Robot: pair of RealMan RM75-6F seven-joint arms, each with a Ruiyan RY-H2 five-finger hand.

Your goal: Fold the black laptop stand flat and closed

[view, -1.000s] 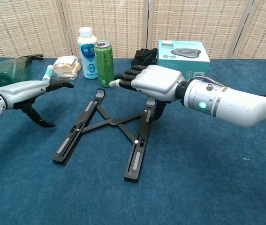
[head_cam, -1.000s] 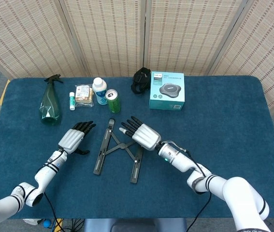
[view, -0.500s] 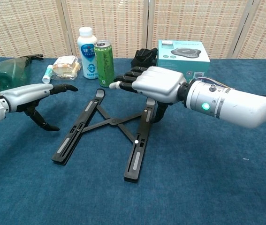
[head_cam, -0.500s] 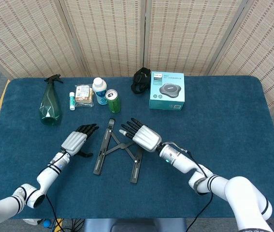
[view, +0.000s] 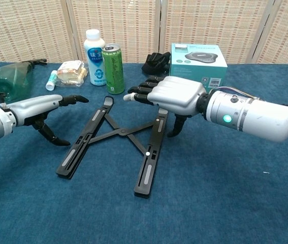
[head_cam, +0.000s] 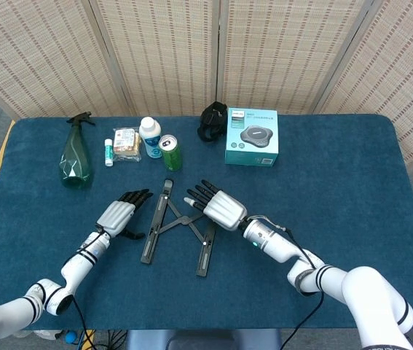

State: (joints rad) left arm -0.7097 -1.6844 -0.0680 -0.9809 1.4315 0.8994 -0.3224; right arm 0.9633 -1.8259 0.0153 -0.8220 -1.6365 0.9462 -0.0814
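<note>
The black laptop stand (head_cam: 178,226) (view: 116,143) lies spread open on the blue table, its two rails joined by crossed struts. My left hand (head_cam: 122,214) (view: 44,109) hovers just left of the left rail, fingers stretched toward it and thumb hanging down, holding nothing. My right hand (head_cam: 217,207) (view: 170,95) floats above the far end of the right rail, fingers extended over the struts, thumb pointing down beside the rail. I cannot tell whether the thumb touches the rail.
Along the back stand a green spray bottle (head_cam: 74,155), a small tube (head_cam: 108,152), a snack pack (head_cam: 126,141), a white bottle (head_cam: 149,137), a green can (head_cam: 170,153), a black object (head_cam: 212,122) and a teal box (head_cam: 251,137).
My left hand has slid right and toward me, nearing the left rail. My right hand has drifted slightly right and nearer. The stand has not moved.
</note>
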